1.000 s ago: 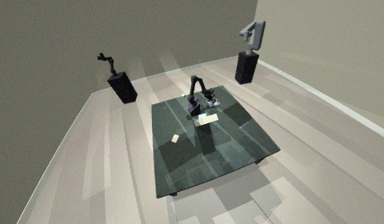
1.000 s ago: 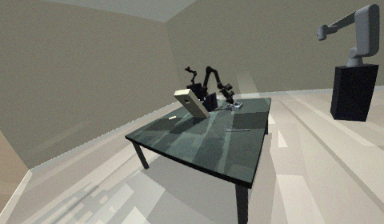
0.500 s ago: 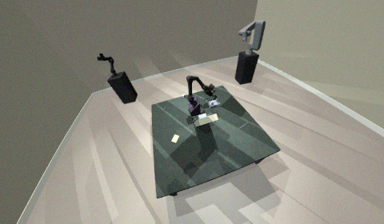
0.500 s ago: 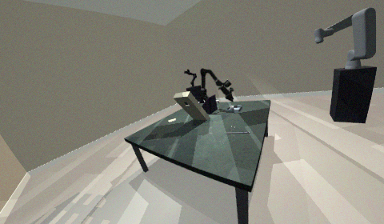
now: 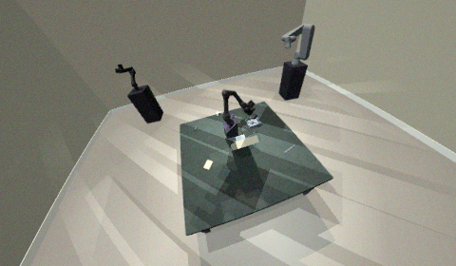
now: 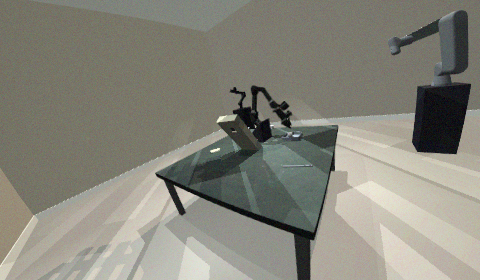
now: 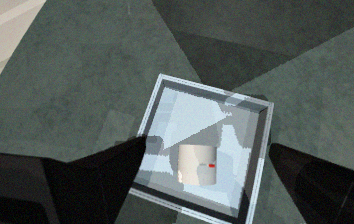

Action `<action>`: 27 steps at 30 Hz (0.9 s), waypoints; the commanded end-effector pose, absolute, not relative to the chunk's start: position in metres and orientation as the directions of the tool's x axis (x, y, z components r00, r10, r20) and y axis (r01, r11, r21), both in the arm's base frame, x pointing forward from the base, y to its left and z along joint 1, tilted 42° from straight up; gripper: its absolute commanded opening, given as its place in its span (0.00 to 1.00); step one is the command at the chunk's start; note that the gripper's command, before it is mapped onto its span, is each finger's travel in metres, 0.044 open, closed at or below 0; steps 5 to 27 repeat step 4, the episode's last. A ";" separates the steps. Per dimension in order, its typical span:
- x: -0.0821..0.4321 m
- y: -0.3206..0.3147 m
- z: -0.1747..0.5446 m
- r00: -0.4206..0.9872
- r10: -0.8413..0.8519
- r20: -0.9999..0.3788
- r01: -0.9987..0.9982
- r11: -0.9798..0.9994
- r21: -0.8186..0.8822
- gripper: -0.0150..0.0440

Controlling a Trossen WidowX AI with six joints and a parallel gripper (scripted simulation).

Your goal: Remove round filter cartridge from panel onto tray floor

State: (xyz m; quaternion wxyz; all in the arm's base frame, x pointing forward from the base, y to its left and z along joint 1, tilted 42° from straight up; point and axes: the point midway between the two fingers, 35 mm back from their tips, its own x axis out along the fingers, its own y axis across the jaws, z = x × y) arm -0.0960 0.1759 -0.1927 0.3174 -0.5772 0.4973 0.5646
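Note:
The filter cartridge (image 7: 190,165), a short cream-white cylinder with a small red mark, lies on its side on the floor of the tray (image 7: 188,110) (image 5: 247,124) (image 6: 297,136). Its slots are not visible. My gripper (image 7: 206,146) (image 5: 252,115) (image 6: 290,126) is wide open and empty above the tray, with a dark finger seen on either side in the wrist view. The fingers stand clear of the cartridge. The service panel (image 5: 249,142) (image 6: 245,136) is a cream slab leaning beside the arm's base; its front face is hidden in the top and exterior views.
The dark green table (image 5: 206,199) (image 6: 262,195) carries a small pale block (image 5: 208,164) (image 6: 215,150) and a thin grey rod (image 5: 289,148) (image 6: 297,165). Two other arms stand on dark pedestals (image 5: 146,104) (image 5: 293,81) off the table.

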 end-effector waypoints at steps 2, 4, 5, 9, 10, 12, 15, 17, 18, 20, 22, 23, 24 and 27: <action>-0.096 0.175 -0.193 -0.132 -0.217 -0.967 -0.934 -0.301 0.195 1.00; -0.096 0.175 -0.193 -0.132 -0.217 -0.967 -0.934 -0.301 0.195 1.00; -0.096 0.175 -0.193 -0.132 -0.217 -0.967 -0.934 -0.301 0.195 1.00; -0.096 0.175 -0.193 -0.132 -0.217 -0.967 -0.934 -0.301 0.195 1.00; -0.096 0.175 -0.193 -0.132 -0.217 -0.967 -0.934 -0.301 0.195 1.00; -0.096 0.175 -0.193 -0.132 -0.217 -0.967 -0.934 -0.301 0.195 1.00; -0.096 0.175 -0.193 -0.132 -0.217 -0.967 -0.934 -0.301 0.195 1.00; -0.096 0.175 -0.193 -0.132 -0.217 -0.967 -0.934 -0.301 0.195 1.00; -0.096 0.175 -0.193 -0.132 -0.217 -0.967 -0.934 -0.301 0.195 1.00; -0.096 0.175 -0.193 -0.132 -0.217 -0.967 -0.934 -0.301 0.195 1.00; -0.096 0.175 -0.193 -0.132 -0.217 -0.967 -0.934 -0.301 0.195 1.00; -0.096 0.175 -0.193 -0.132 -0.217 -0.967 -0.934 -0.301 0.195 1.00; -0.096 0.175 -0.193 -0.132 -0.217 -0.967 -0.934 -0.301 0.195 1.00; -0.096 0.175 -0.193 -0.132 -0.217 -0.967 -0.934 -0.301 0.195 1.00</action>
